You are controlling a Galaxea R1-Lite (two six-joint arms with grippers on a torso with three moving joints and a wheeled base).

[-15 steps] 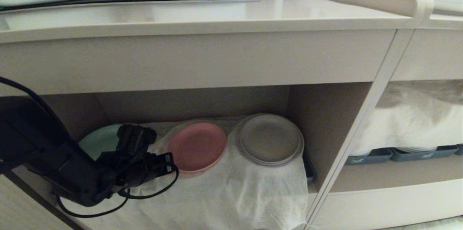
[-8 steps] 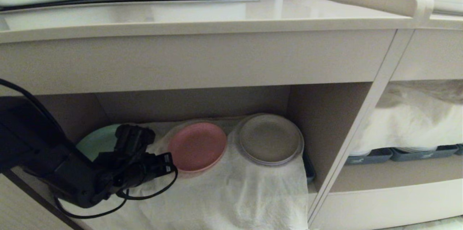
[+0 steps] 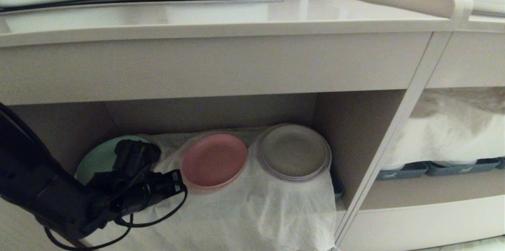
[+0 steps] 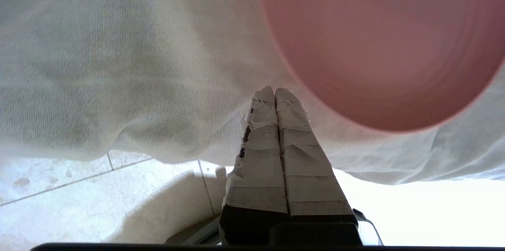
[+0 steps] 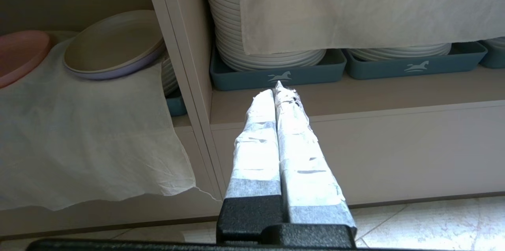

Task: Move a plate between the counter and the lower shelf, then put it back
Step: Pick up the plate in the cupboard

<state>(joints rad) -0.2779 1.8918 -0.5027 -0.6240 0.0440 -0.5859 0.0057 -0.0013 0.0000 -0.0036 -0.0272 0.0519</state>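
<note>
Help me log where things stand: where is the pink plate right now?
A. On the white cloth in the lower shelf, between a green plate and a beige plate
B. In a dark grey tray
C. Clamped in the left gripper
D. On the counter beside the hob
A: the pink plate lies on the white cloth in the lower shelf, green plate on one side, beige plate on the other; the left gripper is shut and empty beside it.

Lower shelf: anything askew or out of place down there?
The white cloth hangs rumpled over the lower shelf's front edge, and the pink plate sits on it, tilted forward. The left gripper is shut beside it.
</note>
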